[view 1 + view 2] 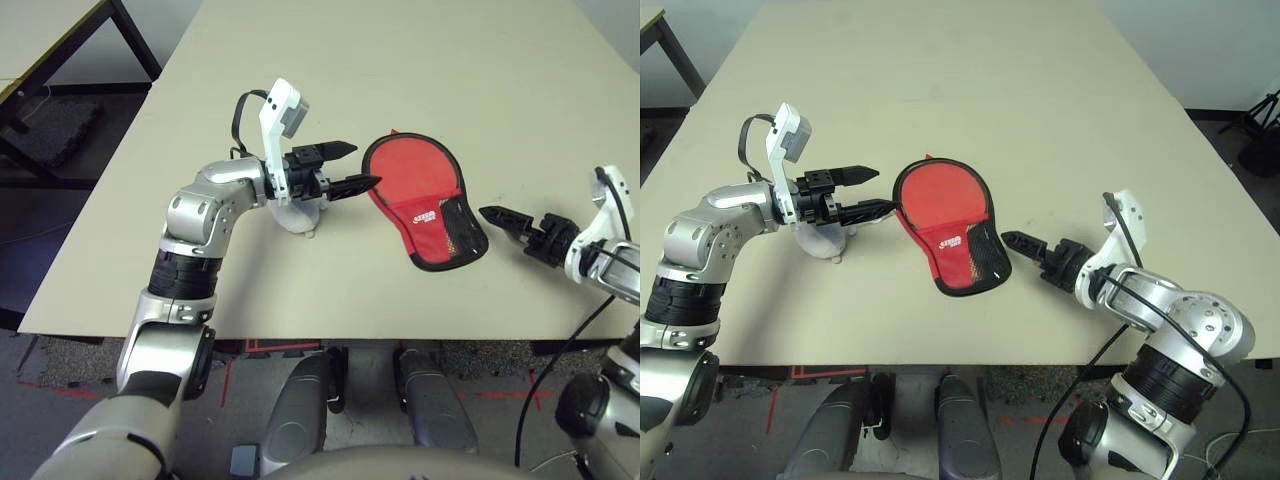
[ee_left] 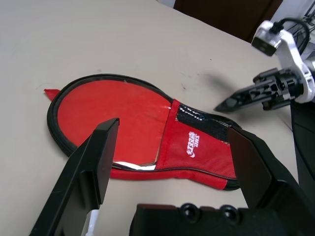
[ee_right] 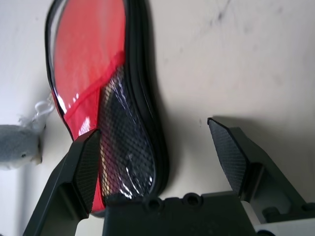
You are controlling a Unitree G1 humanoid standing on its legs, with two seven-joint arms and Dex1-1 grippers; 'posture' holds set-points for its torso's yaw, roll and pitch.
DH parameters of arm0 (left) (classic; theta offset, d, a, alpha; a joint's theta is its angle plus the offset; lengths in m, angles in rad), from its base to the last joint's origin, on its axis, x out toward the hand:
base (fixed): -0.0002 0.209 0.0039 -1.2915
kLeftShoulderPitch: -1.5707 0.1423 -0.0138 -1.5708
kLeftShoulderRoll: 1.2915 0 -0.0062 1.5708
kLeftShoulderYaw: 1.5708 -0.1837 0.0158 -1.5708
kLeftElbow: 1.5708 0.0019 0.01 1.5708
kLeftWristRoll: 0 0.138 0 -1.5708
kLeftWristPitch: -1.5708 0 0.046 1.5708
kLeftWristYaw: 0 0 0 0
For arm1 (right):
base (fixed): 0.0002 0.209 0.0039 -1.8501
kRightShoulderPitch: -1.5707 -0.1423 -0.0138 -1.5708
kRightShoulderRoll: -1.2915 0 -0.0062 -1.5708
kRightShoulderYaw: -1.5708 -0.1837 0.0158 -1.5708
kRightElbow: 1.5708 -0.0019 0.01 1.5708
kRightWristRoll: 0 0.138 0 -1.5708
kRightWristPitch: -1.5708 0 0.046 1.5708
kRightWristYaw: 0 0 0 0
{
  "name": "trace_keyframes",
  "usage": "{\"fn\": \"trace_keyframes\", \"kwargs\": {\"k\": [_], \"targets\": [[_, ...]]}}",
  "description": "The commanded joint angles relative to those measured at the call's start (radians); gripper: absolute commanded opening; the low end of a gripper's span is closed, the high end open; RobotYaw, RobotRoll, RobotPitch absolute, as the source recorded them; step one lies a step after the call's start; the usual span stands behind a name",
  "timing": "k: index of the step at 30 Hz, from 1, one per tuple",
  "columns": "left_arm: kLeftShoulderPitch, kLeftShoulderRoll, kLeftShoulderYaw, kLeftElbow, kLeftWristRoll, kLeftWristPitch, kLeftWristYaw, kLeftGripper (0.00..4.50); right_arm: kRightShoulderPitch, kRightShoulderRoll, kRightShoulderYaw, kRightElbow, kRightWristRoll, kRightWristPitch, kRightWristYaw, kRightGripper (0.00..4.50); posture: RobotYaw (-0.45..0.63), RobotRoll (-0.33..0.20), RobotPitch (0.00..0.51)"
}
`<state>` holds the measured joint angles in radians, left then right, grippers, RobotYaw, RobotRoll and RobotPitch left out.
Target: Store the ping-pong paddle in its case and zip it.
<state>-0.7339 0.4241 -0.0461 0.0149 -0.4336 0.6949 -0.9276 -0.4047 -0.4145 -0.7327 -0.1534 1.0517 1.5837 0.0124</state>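
Observation:
The red case (image 1: 415, 195) lies flat on the beige table (image 1: 450, 60), near its front edge, with black zipper edging and a mesh pocket with a white logo (image 2: 191, 145) at its narrow end. The ping-pong paddle is hidden. My left gripper (image 1: 365, 165) hovers open just left of the case's round end, fingers pointing at it, and nothing is between them. To the right, my right gripper (image 1: 1005, 238) is open and aimed at the narrow pocket end (image 3: 125, 147), a short gap away. In the left wrist view, the right gripper (image 2: 219, 107) shows beyond the case.
A pale grey rounded plush toy sits on the table under my left gripper, left of the case. The table's front edge (image 1: 300, 338) runs close below the case. A dark-framed table (image 1: 40, 40) stands off to the far left.

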Motion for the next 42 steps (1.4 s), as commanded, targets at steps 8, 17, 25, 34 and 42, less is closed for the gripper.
{"fn": "trace_keyframes", "kwargs": {"k": [8, 17, 25, 34, 42], "targets": [[-0.007, -0.020, -0.020, -0.014, -0.019, 0.022, 0.022, 4.50, 0.158, -0.050, 0.081, 0.050, 0.526, -0.022, -0.323, 4.49, -0.07, 0.000, 0.202], [-0.022, -0.030, -0.026, -0.007, -0.019, 0.025, 0.030, 4.50, 0.304, -0.187, 0.419, -0.013, 0.921, -0.398, -0.505, 4.49, -0.07, 0.000, 0.205], [-0.028, -0.039, -0.024, -0.009, -0.019, 0.025, 0.038, 4.50, 0.256, -0.107, 0.532, 0.009, 0.921, -0.542, -0.597, 4.49, -0.06, 0.000, 0.208], [-0.029, -0.042, -0.021, -0.007, -0.019, 0.023, 0.045, 4.50, 0.234, -0.053, 0.585, 0.072, 0.906, -0.650, -0.620, 4.49, -0.05, 0.000, 0.207], [-0.028, -0.047, -0.024, -0.001, -0.015, 0.017, 0.046, 4.50, 0.210, -0.053, 0.569, 0.137, 0.813, -0.676, -0.572, 2.91, -0.06, 0.000, 0.208]]}}
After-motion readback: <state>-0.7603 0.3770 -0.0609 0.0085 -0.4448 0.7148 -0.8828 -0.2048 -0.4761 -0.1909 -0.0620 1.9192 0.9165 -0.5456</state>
